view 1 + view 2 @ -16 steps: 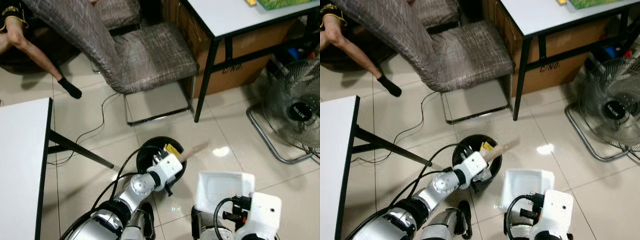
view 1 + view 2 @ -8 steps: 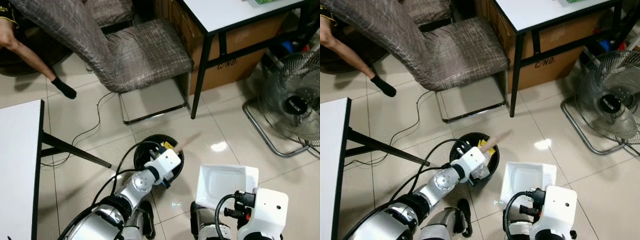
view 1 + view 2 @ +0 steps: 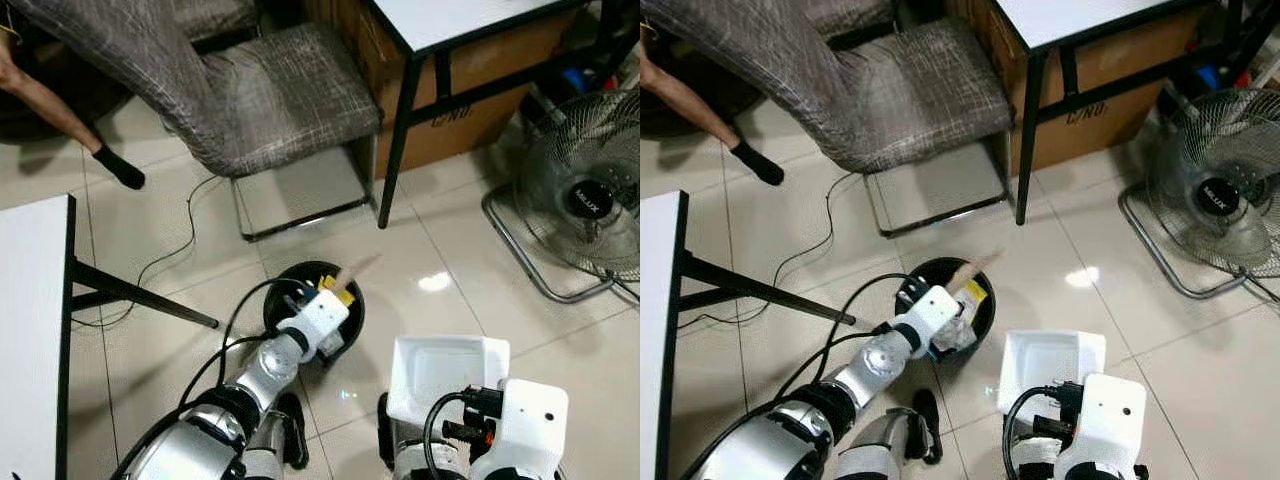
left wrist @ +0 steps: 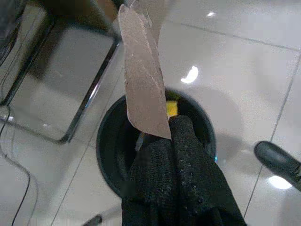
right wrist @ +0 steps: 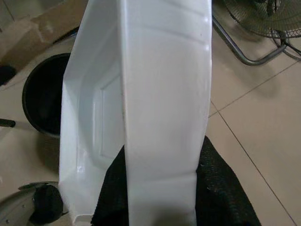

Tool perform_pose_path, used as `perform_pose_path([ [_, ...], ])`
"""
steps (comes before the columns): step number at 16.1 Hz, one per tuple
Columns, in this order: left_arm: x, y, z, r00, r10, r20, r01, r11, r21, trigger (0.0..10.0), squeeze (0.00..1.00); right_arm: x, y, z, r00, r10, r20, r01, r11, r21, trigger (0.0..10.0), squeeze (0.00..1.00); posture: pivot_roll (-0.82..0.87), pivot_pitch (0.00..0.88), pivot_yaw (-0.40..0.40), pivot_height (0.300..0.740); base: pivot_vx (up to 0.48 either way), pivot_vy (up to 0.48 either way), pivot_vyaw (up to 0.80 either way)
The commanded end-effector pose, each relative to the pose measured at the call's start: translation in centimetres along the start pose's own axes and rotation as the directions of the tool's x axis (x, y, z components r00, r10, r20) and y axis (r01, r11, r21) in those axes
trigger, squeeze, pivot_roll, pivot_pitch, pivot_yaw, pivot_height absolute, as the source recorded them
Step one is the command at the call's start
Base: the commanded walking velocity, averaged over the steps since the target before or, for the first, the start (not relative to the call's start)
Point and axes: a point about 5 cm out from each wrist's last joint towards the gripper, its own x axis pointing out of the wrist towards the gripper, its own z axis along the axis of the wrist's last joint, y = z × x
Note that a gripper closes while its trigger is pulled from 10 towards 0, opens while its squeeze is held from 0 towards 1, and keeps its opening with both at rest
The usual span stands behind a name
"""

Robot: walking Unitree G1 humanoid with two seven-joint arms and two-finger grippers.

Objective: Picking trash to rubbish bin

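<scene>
A thin strip of brown cardboard (image 4: 143, 80) sticks out from between the left gripper's (image 4: 176, 141) black fingers (image 4: 188, 169), which are pressed together on its lower end. The strip hangs over the mouth of the round black rubbish bin (image 3: 352, 325), where a yellow scrap (image 3: 338, 293) already lies. The left arm reaches forward and down across the tiled floor (image 3: 470, 300), its wrist just above the bin's near rim. The right gripper (image 5: 160, 188) is clamped on a white rectangular foam tray (image 5: 141, 103), held edge-up close to the robot's body, just beside the bin on the robot's right.
</scene>
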Motion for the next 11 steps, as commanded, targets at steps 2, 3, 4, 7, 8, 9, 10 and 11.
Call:
perform_pose_path([
  [2, -0.4, 0.2, -1.5, 0.996, 0.027, -0.083, -0.030, 0.999, -0.039, 10.0, 0.00, -0.6, 1.5, 0.7, 0.999, 0.048, 0.009, -0.048, 0.997, 0.054, 10.0, 0.00, -0.25, 0.374, 0.098, 0.740, 0.000, 0.000, 0.00],
  [3, -0.2, 0.5, -1.3, 0.996, 0.039, -0.086, -0.043, 0.998, -0.054, 10.0, 0.00, -0.6, 1.6, 0.9, 0.998, 0.057, 0.021, -0.057, 0.997, 0.045, 10.0, 0.00, -0.25, 0.377, 0.095, 0.740, 0.000, 0.000, 0.00],
  [4, -0.2, 0.6, -1.1, 0.996, 0.041, -0.085, -0.047, 0.997, -0.068, 10.0, 0.00, -0.6, 1.6, 1.0, 0.998, 0.060, 0.027, -0.062, 0.997, 0.040, 10.0, 0.00, -0.25, 0.377, 0.095, 0.740, 0.000, 0.000, 0.00],
  [7, 0.2, 1.3, -0.2, 0.995, 0.063, -0.074, -0.071, 0.991, -0.111, 10.0, 0.00, -0.4, 1.8, 1.4, 0.996, 0.078, 0.044, -0.079, 0.997, 0.026, 10.0, 0.00, -0.26, 0.378, 0.093, 0.740, 0.000, 0.000, 0.00],
  [8, 0.4, 2.2, 0.2, 0.993, 0.091, -0.078, -0.101, 0.986, -0.134, 10.0, 0.00, -0.3, 2.0, 1.6, 0.994, 0.093, 0.052, -0.094, 0.995, 0.013, 10.0, 0.00, -0.26, 0.380, 0.090, 0.740, 0.000, 0.000, 0.00],
  [9, 0.4, 2.2, 0.2, 0.993, 0.091, -0.078, -0.101, 0.986, -0.134, 10.0, 0.00, -0.3, 2.0, 1.6, 0.994, 0.093, 0.052, -0.094, 0.995, 0.013, 10.0, 0.00, -0.26, 0.380, 0.090, 0.740, 0.000, 0.000, 0.00],
  [10, 0.5, 3.0, 0.3, 0.990, 0.112, -0.085, -0.124, 0.981, -0.150, 10.0, 0.00, -0.4, 2.2, 1.7, 0.992, 0.110, 0.055, -0.111, 0.994, 0.004, 10.0, 0.00, -0.26, 0.382, 0.088, 0.740, 0.000, 0.000, 0.00],
  [11, 0.5, 3.2, 0.4, 0.989, 0.118, -0.087, -0.131, 0.979, -0.155, 10.0, 0.00, -0.4, 2.3, 1.7, 0.992, 0.116, 0.056, -0.116, 0.993, 0.000, 10.0, 0.00, -0.26, 0.383, 0.086, 0.740, 0.000, 0.000, 0.00],
])
